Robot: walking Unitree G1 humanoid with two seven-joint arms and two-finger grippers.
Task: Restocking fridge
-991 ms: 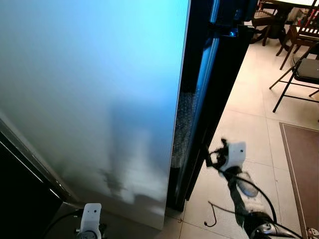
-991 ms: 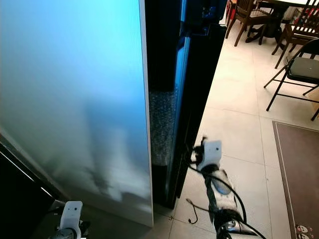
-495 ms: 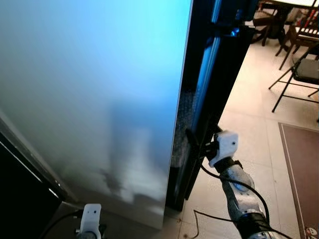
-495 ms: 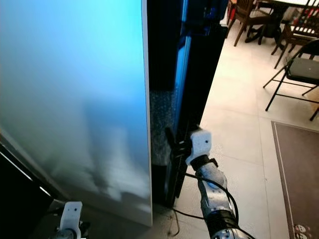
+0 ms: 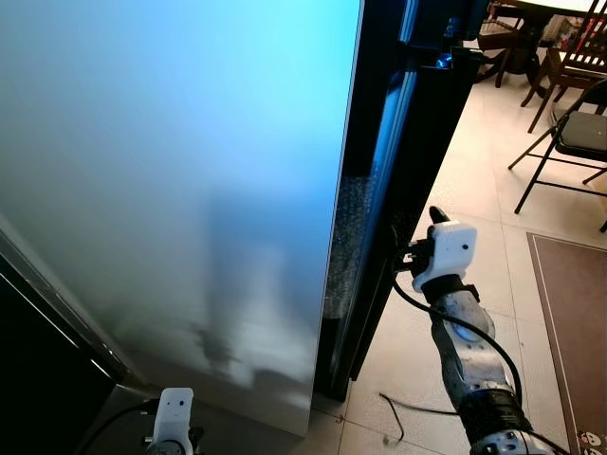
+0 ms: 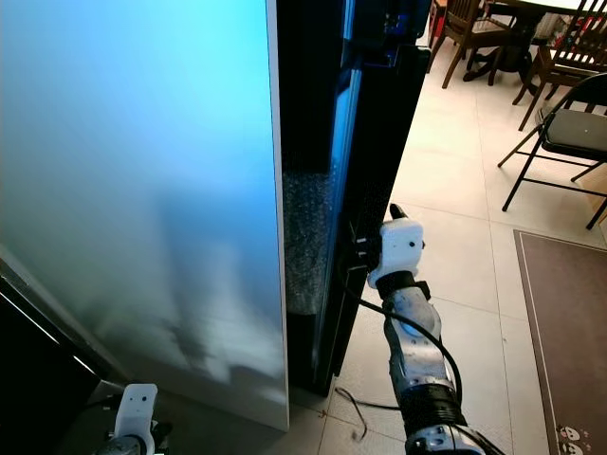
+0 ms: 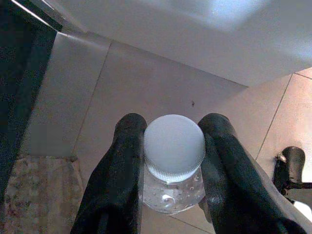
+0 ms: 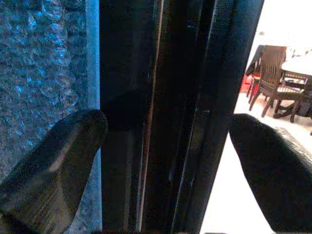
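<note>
**Tiled floor under me**

I stand on a pale tiled floor (image 5: 474,180). The fridge (image 5: 417,142) rests directly on it, pale side toward me. To my right a brown rug (image 5: 574,313) lies flat on the tiles. Farther off stand a black folding chair (image 5: 564,142) and wooden chairs (image 6: 465,24) around a table.

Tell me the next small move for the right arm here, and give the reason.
Probably ease the right gripper forward so its open fingers straddle the dark fridge door's edge, then close. The fingers sit either side of that edge without gripping it, the door is barely ajar, and the left gripper already holds a bottle waiting to go in.
</note>
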